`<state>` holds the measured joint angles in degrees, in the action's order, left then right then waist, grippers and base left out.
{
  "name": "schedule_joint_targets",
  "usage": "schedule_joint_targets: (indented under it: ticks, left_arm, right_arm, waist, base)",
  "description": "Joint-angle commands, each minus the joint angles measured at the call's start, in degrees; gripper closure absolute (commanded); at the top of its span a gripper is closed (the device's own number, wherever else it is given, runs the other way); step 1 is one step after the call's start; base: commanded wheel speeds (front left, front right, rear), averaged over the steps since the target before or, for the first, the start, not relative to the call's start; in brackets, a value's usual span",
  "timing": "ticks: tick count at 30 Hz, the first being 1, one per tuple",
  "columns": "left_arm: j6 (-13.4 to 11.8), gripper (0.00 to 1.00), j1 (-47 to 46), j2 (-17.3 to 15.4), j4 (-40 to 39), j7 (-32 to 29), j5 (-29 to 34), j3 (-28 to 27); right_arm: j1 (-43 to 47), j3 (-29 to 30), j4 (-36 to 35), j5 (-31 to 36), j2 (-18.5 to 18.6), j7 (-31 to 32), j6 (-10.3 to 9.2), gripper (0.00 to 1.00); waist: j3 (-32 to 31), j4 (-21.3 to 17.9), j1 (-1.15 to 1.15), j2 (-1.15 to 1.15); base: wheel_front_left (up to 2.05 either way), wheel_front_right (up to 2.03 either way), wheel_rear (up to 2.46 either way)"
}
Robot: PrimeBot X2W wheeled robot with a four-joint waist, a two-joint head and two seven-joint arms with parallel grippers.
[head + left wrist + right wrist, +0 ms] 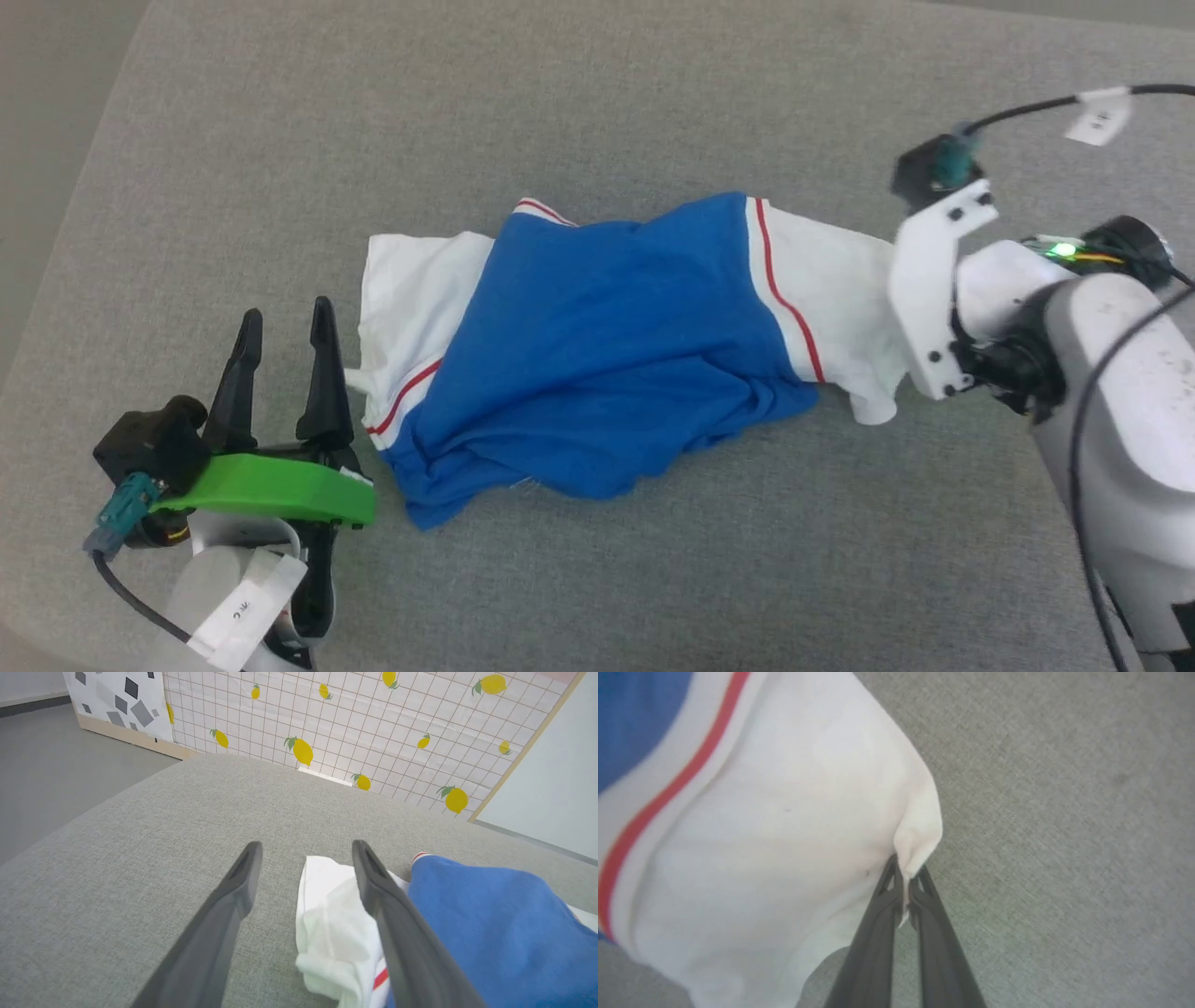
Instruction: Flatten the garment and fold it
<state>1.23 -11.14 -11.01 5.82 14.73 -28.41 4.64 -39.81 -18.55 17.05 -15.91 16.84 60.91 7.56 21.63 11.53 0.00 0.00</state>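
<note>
Shirt [597, 364]: lying bunched lengthwise on the middle of the grey cushion [597, 103]. Blue body in the centre, a white sleeve with a red stripe at each end. Creased all over, blue hem rumpled along the near edge, no fold made yet.

Right gripper [906, 868]: at the shirt's right end, fingers pressed together on a small pinch of the white sleeve edge, with a tuft of cloth poking out above the tips.

Right sleeve [840, 289]: drawn to a point at the pinch, beside the white bracket [934, 299] of the right arm. Shadow under its lower edge in the right wrist view, so apparently raised a little off the cushion.

Left gripper [288, 313]: just beside the shirt's left end, fingers spread wide, nothing between them. Whether the nearer finger [397, 933] touches the cloth cannot be told.

Left sleeve [327, 933]: crumpled and doubled over on itself, red stripe next to the blue.

Lemon-patterned wall [373, 723]: well beyond the shirt, past the cushion's far edge.
</note>
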Motion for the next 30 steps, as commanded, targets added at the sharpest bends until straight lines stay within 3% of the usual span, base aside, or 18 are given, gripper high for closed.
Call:
schedule_joint_targets:
  ticks: [1,9,15,20,24,30]
  left_arm:
    - [0.51,0.0,0.14,0.12,0.23,0.27,0.72,-0.21]
    - [0.42,0.0,2.46,-0.18,0.53,0.26,0.71,-0.87]
    - [-0.01,0.0,4.3,-0.49,-0.12,-0.36,0.28,-0.96]
    - [-0.49,0.0,4.51,-0.87,-0.28,-1.98,-0.31,-1.06]
    - [-0.93,0.0,1.24,-2.82,0.52,-8.28,-0.47,-0.28]
    - [-1.42,0.0,-9.84,-7.15,4.2,-25.42,-0.86,2.35]
  right_arm:
    - [1.78,2.12,-0.51,-0.61,0.4,-1.33,-0.08,1.0]
    - [10.95,15.8,-7.52,-1.46,-0.51,-5.46,-0.08,1.0]
    - [20.64,25.51,-13.72,-1.33,-3.84,-6.08,-0.08,1.0]
    - [25.54,29.17,-17.56,-0.79,-6.81,-5.43,-0.08,1.0]
    - [26.83,29.9,-19.83,-0.41,-8.08,-4.67,-0.08,1.0]
    - [26.83,29.89,-22.64,0.01,-8.43,-3.6,-0.08,1.0]
  waist:
    - [-1.77,-1.03,0.0,0.0]
    - [-6.44,-3.35,0.0,0.0]
    - [-8.3,-4.71,0.0,0.0]
    - [-8.64,-5.55,0.0,0.0]
    - [-8.28,-5.77,0.0,0.0]
    - [-6.6,-5.36,0.0,0.0]
  base:
    - [0.0,0.0,0.0]
    - [0.0,0.0,0.0]
    - [0.0,0.0,0.0]
    - [0.0,0.0,0.0]
    - [0.0,0.0,0.0]
    - [0.0,0.0,0.0]
